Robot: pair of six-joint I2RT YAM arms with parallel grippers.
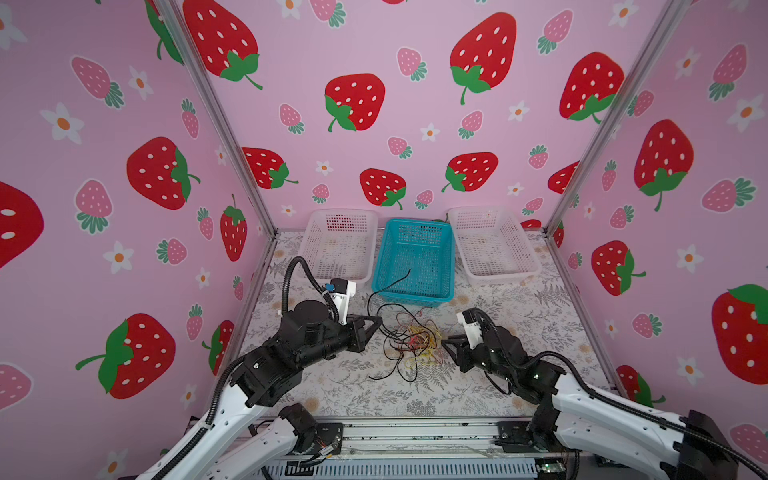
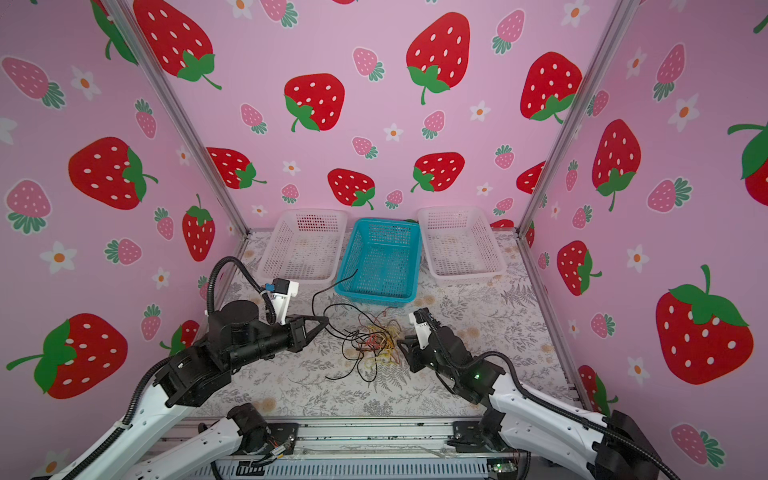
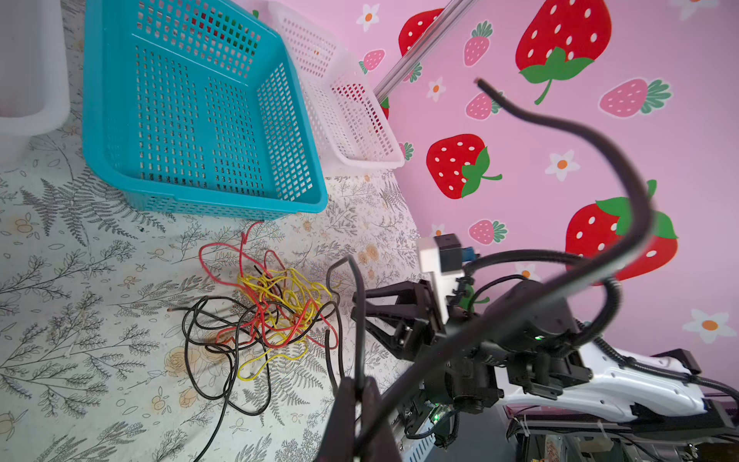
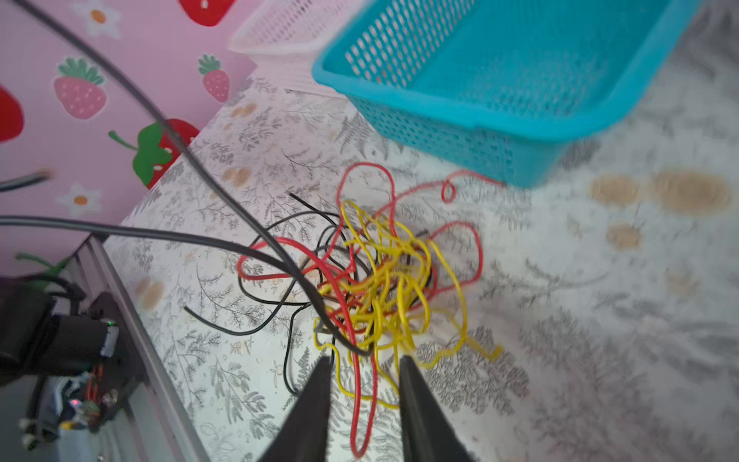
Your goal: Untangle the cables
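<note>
Fern-print tabletop (image 1: 540, 324) holds tangled cables (image 1: 411, 338) before the blue basket (image 1: 411, 293), white baskets (image 1: 503, 276) flanking it; left gripper (image 1: 379, 321) clamps a black cable (image 1: 386, 284), right gripper (image 4: 364, 362) stands part-open, gripping nothing.

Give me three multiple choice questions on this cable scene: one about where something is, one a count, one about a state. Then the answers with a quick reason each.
1. Relative to the blue basket, the cable tangle lies:
A inside it
B on the table in front of it
C behind it

2. Baskets in all:
A two
B four
C three

3. The left gripper is:
A shut on a black cable
B open above the tangle
C gripping the basket rim

Answers:
1 B, the tangle rests on the floral table before the basket's near wall.
2 C, one blue stands between two white baskets.
3 A, the left wrist view shows the cable pinched between closed jaws.
</note>
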